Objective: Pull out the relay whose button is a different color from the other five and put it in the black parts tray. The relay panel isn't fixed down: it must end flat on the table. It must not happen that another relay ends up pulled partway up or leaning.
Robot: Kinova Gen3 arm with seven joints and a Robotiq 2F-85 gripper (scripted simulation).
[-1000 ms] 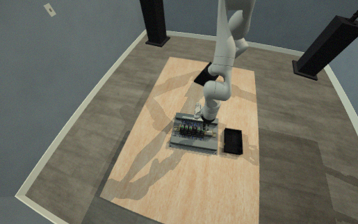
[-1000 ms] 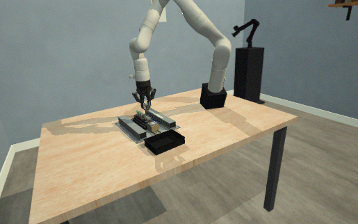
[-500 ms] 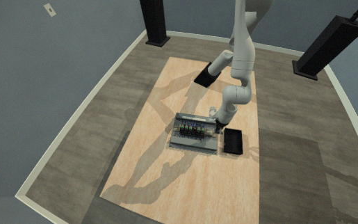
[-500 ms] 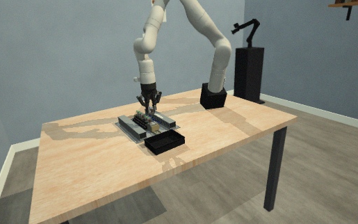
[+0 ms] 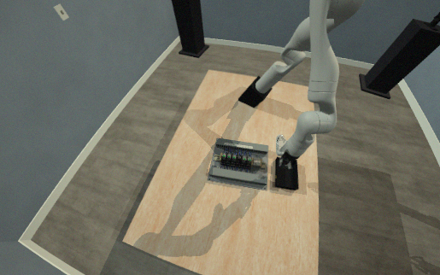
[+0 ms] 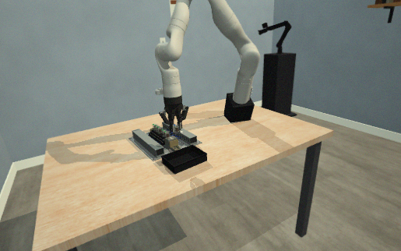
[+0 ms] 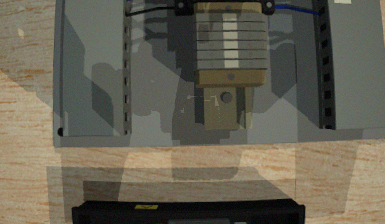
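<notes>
The grey relay panel point(image 5: 240, 164) lies flat on the wooden table, with a row of green-buttoned relays point(image 5: 236, 160) across its middle. The black parts tray point(image 5: 287, 172) sits just to its right. My gripper point(image 5: 284, 159) hangs over the gap between the panel's right end and the tray's far end; it also shows in the exterior view point(image 6: 174, 122). It is shut on a relay, which is small and mostly hidden by the fingers. The wrist view looks down on the panel's end point(image 7: 218, 75) with a tan end clamp point(image 7: 229, 65) and the tray's rim point(image 7: 188, 212).
The arm's black base point(image 5: 255, 95) is mounted at the far end of the table. Two black pedestals point(image 5: 190, 27) point(image 5: 402, 55) stand on the floor beyond it. The table's right edge runs close to the tray.
</notes>
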